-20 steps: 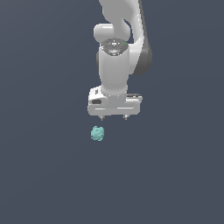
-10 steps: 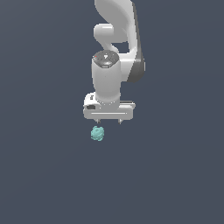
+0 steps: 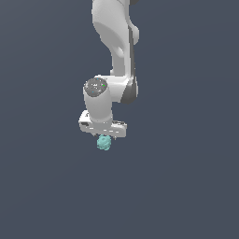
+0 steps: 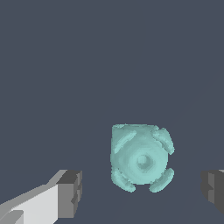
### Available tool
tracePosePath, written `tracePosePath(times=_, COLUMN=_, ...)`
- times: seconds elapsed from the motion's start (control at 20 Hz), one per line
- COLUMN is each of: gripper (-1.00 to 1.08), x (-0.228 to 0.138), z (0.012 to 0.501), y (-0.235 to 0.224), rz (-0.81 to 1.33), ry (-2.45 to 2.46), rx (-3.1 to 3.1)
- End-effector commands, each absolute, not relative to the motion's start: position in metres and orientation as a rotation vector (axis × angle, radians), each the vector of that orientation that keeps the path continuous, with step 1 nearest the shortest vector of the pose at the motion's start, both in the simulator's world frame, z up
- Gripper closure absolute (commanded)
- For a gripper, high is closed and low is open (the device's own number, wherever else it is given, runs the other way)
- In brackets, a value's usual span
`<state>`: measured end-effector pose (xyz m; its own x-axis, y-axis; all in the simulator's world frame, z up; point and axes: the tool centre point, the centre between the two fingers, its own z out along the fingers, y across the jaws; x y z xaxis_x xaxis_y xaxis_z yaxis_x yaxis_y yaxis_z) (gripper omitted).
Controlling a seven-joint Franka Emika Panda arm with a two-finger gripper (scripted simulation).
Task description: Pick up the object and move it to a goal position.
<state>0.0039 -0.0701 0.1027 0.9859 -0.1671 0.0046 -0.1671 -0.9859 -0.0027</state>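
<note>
The white pincer (image 4: 140,192) is hanging wide open and gripping nothing, its two dark fingertips (image 4: 70,193) standing apart on either side of the teal blob (image 4: 141,157), which is lying just beneath on the dark-grey floor (image 3: 186,186).

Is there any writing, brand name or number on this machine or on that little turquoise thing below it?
None can be read. The arm's white shell, the gripper and the teal blob carry no letters or numbers. The tiny green speck on the arm's grey round cap is too small to make out.
</note>
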Motion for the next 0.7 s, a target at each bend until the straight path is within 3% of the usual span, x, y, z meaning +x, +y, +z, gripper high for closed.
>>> tracePosePath(times=0.0, gripper=-0.92, x=0.002, z=0.093, y=-0.077, rz=-0.003, ry=0.292, rx=-3.127)
tracePosePath(times=0.65, gripper=-0.92, x=0.000, z=0.061, y=-0.080, rz=0.000, ry=0.302, rx=-3.127)
